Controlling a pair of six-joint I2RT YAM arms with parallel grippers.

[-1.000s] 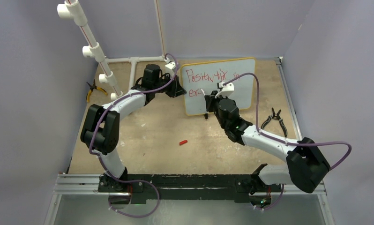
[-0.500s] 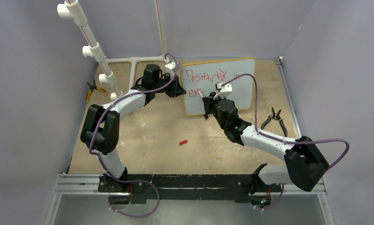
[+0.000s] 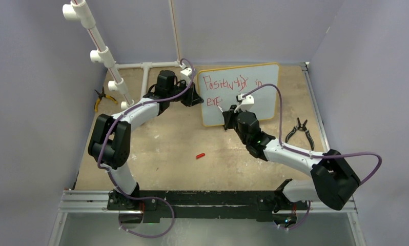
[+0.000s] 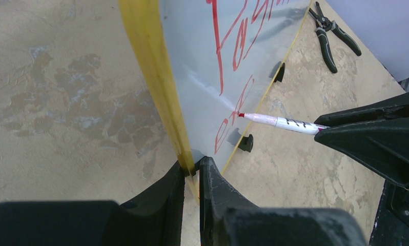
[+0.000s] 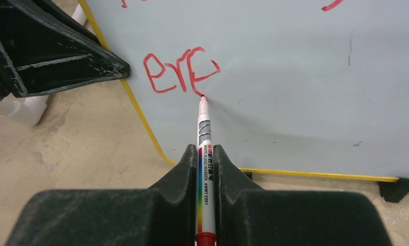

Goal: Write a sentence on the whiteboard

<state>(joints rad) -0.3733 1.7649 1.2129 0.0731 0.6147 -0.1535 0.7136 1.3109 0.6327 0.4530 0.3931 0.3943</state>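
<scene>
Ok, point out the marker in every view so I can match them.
Top external: marker at centre, tip on the whiteboard.
Left wrist: marker right of centre, pointing left.
Right wrist: marker at centre, pointing up.
Shared landmark: the red ere by its tip.

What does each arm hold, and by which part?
The right fingers clamp the marker by its barrel; left fingers pinch the whiteboard by its yellow edge.

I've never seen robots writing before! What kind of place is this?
Probably a robot testing lab, not a classroom: plain walls box in a worn table, the left arm and right arm are bolted to a metal rail, and black pliers lie nearby.
</scene>
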